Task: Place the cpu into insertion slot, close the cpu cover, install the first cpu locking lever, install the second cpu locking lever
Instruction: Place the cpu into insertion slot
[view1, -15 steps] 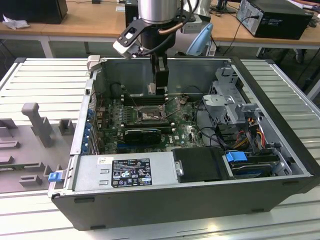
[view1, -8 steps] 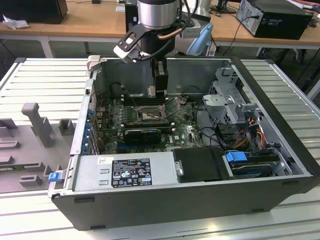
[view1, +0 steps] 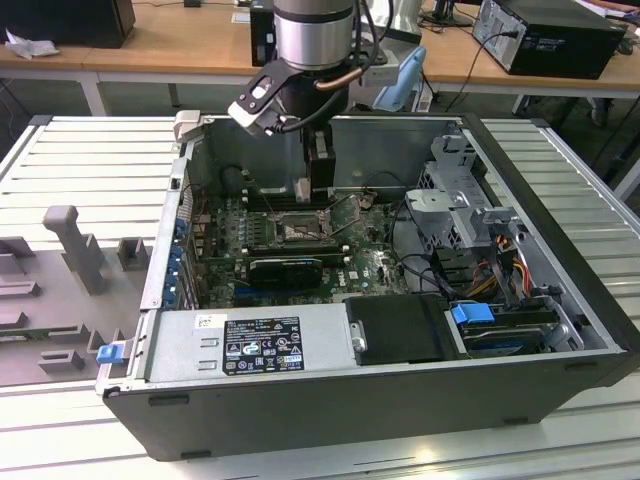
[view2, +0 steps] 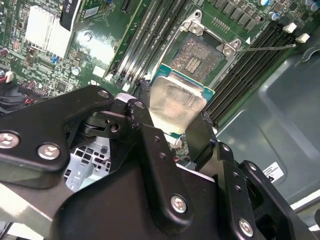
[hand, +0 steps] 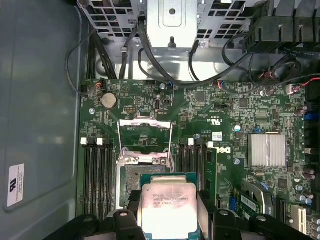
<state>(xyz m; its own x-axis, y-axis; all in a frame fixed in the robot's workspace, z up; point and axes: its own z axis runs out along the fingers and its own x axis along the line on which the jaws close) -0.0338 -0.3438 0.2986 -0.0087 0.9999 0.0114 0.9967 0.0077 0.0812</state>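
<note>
End effector: the end effector is clamped on the cpu, one black finger on each of two opposite edges; in the exterior view it hangs inside the open computer case.
Cpu: the cpu is held with its silver top facing the wrist cameras and its green rim showing. It is above the motherboard, not seated.
Insertion slot: the insertion slot lies bare just beyond the chip, its greyish pin field exposed. In the first wrist view the chip overlaps the slot's near edge rather than sitting square over it.
Cpu cover: the cpu cover is swung open and lies on the far side of the slot, window empty.
Locking lever: one thin locking lever stands released, reaching out over the memory slots beside the socket.
Stage, as a judgement: the first step is under way; the cover and levers are not yet done.
Risk, alignment: if the chip comes down off-centre or rotated, its edge could ride on the socket frame and bend pins.
Risk, grip: the hold is on thin edges only, so a slip or tilt could drop a corner onto the pin field.
Risk, clearance: the fingers flank the chip closely and could catch the socket frame or the raised lever on the way down.
</note>
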